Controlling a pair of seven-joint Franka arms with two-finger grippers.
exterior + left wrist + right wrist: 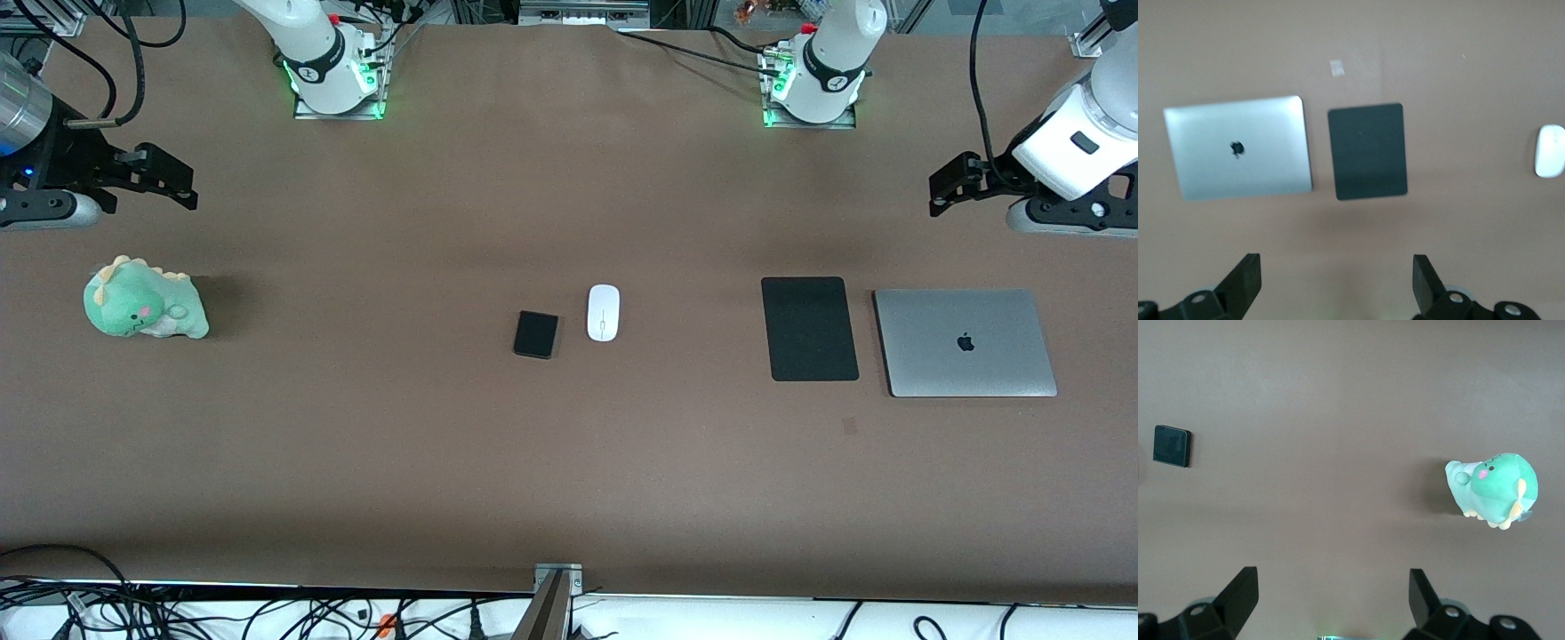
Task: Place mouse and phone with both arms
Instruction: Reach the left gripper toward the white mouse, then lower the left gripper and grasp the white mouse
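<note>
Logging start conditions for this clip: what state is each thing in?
mouse: flat on table, untouched.
phone: flat beside mouse, untouched.
laptop: lid closed.
black mat: flat, bare.
left gripper: open, empty.
right gripper: open, empty.

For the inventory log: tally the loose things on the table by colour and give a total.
White: 1, the mouse
Black: 2, the phone and the mat
Silver: 1, the laptop
Green: 1, the plush dinosaur
Total: 5

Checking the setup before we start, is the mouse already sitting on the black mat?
No, the mouse lies on the bare table beside the phone, well apart from the black mat.
</note>
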